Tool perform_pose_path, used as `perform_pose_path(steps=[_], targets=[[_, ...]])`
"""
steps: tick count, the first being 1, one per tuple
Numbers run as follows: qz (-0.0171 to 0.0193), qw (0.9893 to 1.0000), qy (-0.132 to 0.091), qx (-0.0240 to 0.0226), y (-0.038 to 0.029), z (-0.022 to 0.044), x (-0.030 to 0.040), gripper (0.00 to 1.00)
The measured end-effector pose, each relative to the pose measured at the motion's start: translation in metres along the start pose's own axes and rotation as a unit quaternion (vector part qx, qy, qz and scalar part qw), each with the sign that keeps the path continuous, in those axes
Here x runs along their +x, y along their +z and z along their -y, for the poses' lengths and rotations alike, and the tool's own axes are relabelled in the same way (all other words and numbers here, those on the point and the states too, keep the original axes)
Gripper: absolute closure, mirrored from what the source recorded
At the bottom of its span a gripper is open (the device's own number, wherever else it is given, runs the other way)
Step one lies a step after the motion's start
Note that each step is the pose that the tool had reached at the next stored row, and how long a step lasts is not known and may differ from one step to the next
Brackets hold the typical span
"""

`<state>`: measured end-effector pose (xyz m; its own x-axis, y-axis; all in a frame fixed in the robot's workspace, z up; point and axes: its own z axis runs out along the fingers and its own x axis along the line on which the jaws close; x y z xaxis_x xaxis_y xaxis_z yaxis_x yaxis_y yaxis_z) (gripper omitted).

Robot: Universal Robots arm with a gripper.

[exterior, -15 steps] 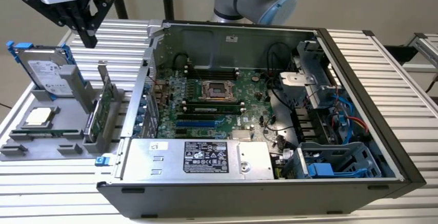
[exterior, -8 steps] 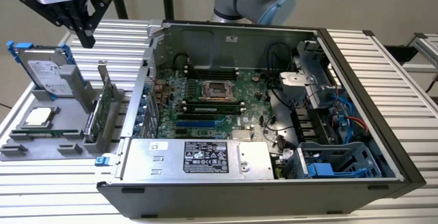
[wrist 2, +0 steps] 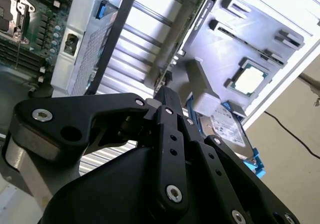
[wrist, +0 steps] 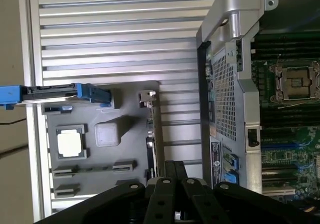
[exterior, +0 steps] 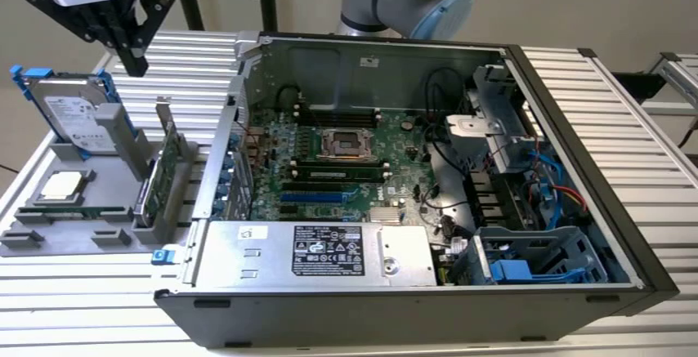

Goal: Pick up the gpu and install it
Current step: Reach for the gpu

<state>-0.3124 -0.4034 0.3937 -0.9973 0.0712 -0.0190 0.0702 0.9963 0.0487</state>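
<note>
Exterior view
Table: a slatted metal table (exterior: 610,112) carries everything.
Computer case: an open computer case (exterior: 567,292) lies on its side across the middle of the table.
Motherboard: the large green motherboard (exterior: 327,161) is inside the case, with a silver power supply (exterior: 316,251) along the case's near wall.
Tray: a grey holder tray (exterior: 65,230) sits by the table edge on the exterior view's left, just beside the case.
Gpu: the gpu (exterior: 162,173) stands on its edge in the tray, on the side nearest the case, with its silver bracket pointing up.
Hard drive: a silver hard drive (exterior: 74,116) with blue clips leans upright at the tray's far end.
Processor chip: a square processor chip (exterior: 60,187) lies flat in the tray.
Gripper: the black gripper (exterior: 136,64) hangs in the air above the tray's far end, fingers pressed together and holding nothing, well apart from the gpu.

Second wrist view
Gripper: the fingers meet at their tips (wrist 2: 167,92) with nothing between them.
Gpu: the gpu (wrist 2: 169,69) is seen edge-on beyond the fingertips, upright in the tray.

First wrist view
Gripper: the closed fingertips (wrist: 175,166) point down toward the tray.
Gpu: the gpu (wrist: 150,139) shows as a thin edge along the tray's side nearest the case.
</note>
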Motion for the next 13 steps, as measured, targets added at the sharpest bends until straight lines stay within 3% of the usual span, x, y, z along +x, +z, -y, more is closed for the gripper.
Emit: perform_pose_path(steps=[13], targets=[[0.0000,1.0000,0.000,0.0000,-0.0001,0.0004,0.0046,1.00]])
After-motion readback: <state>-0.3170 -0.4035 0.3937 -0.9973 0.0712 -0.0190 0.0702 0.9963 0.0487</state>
